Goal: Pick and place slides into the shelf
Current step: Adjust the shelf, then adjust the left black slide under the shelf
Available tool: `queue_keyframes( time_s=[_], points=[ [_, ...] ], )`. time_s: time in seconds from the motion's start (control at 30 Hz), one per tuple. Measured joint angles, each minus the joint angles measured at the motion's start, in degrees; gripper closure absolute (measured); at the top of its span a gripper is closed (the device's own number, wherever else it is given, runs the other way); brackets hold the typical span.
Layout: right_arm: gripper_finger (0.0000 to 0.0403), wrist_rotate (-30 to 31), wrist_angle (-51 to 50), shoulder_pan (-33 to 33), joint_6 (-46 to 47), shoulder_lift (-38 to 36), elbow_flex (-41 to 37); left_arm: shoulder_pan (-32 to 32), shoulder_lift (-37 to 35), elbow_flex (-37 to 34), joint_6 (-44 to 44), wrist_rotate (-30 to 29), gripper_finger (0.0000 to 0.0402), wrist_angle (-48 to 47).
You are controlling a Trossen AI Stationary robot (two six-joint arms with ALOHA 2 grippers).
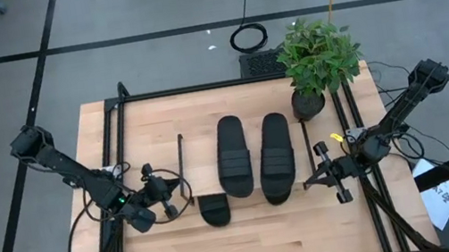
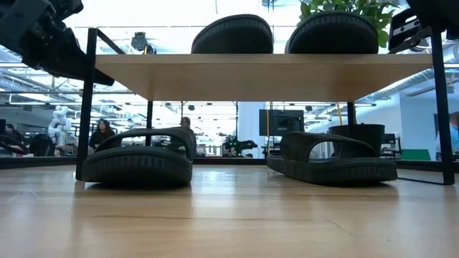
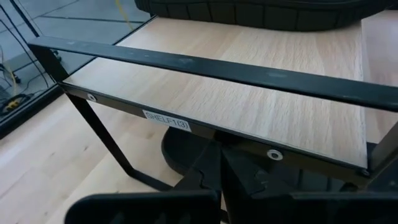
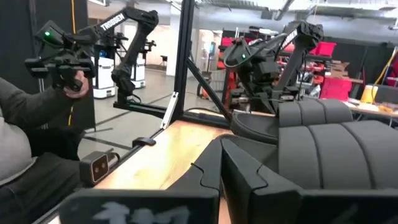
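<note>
Wooden tabletop (image 1: 251,239) with black rails, grey floor around it, and one potted plant (image 1: 318,57) at the far edge.

Count:
- Slides: four.
- Shelf: one.
- Arms: two.

The shelf (image 2: 265,77) stands mid-table, between the two grippers. Two slides lie side by side on its top board (image 1: 200,143): the left top slide (image 1: 232,156) and the right top slide (image 1: 276,158). In the low view, the other two sit on the tabletop under the board: the left lower slide (image 2: 140,154) and the right lower slide (image 2: 331,158). From above, only one end of the left lower slide (image 1: 214,209) shows past the board's near edge.

The left gripper (image 1: 166,198) is just outside the shelf's left end, level with the board. Its fingers (image 3: 205,180) are pressed together and hold nothing. The left lower slide is just inward of it, not touching.

The right gripper (image 1: 316,177) is near the right top slide's near end. Its fingers (image 4: 249,168) meet at a thin seam, with nothing between them. That slide's ribbed strap (image 4: 323,143) is close beside the fingers; I cannot tell whether they touch.

In the right wrist view, a person in a grey sleeve (image 4: 18,118) holds a control handle (image 4: 59,65) beyond the table.
</note>
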Motion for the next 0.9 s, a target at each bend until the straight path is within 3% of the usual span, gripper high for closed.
queue_keyframes(
  time_s=[0.23,0.53,0.6,0.73,0.9],
  points=[
    [0.0403,-0.1,2.9,0.0,-2.6,0.0,0.0,0.0,-1.5,0.1,3.4,-7.8,0.0401,-2.0],
    [0.0403,-0.3,3.4,0.0,-2.6,0.0,0.0,0.9,-12.9,0.1,6.7,-18.4,0.0401,-2.5],
    [0.0403,-0.3,3.5,0.0,-2.7,0.0,0.0,0.9,-14.8,0.1,8.8,-16.5,0.0401,-0.8],
    [0.0403,-0.3,4.4,0.0,-4.2,0.0,0.0,-0.1,-15.2,0.1,20.2,-4.2,0.0401,9.2],
    [0.0403,-0.3,4.7,0.0,-4.9,0.0,0.0,-5.7,-12.0,0.1,32.5,0.1,0.0401,24.3]
  ],
)
